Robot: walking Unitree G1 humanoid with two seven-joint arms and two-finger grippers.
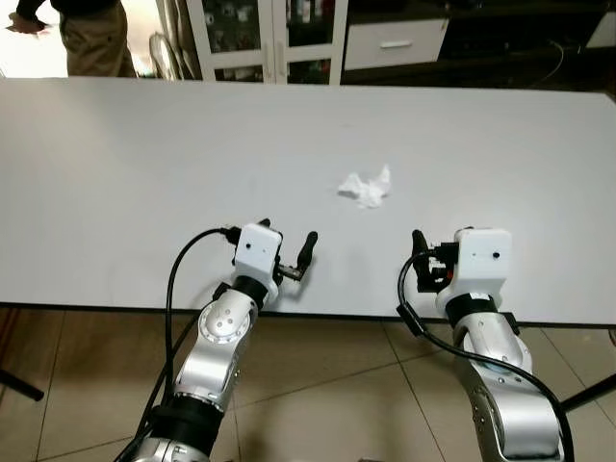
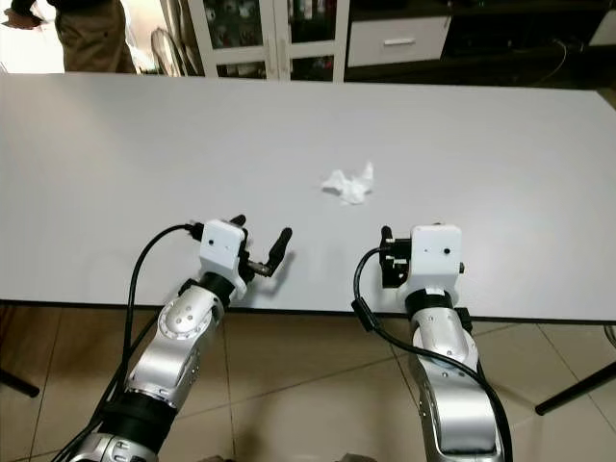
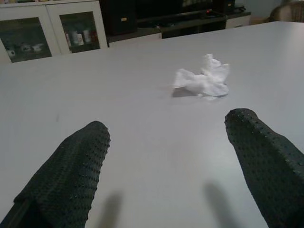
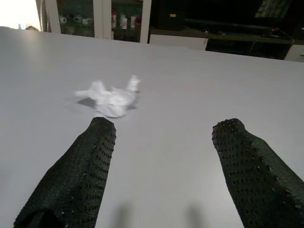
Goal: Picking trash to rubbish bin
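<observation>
Both arms reach up from below the near edge of the white counter [image 1: 115, 173]. The left gripper [image 1: 286, 248] hovers just over that edge, its jaws released and spread wide. The right gripper [image 4: 164, 137] sits over the same edge further right, its jaws likewise released with a broad gap between them. Black cables loop down from both wrists toward the tiled floor [image 1: 327, 385].

A crumpled white tissue [image 1: 366, 188] lies on the counter beyond the two grippers, roughly between their lines and well short of the far edge. Nothing lies between it and either gripper.

Behind the far edge stand a glass-door cabinet [image 1: 255, 38] and a white drawer [image 1: 395, 43] against dark shelving. A person [image 1: 91, 34] in tan trousers stands by the far left corner.
</observation>
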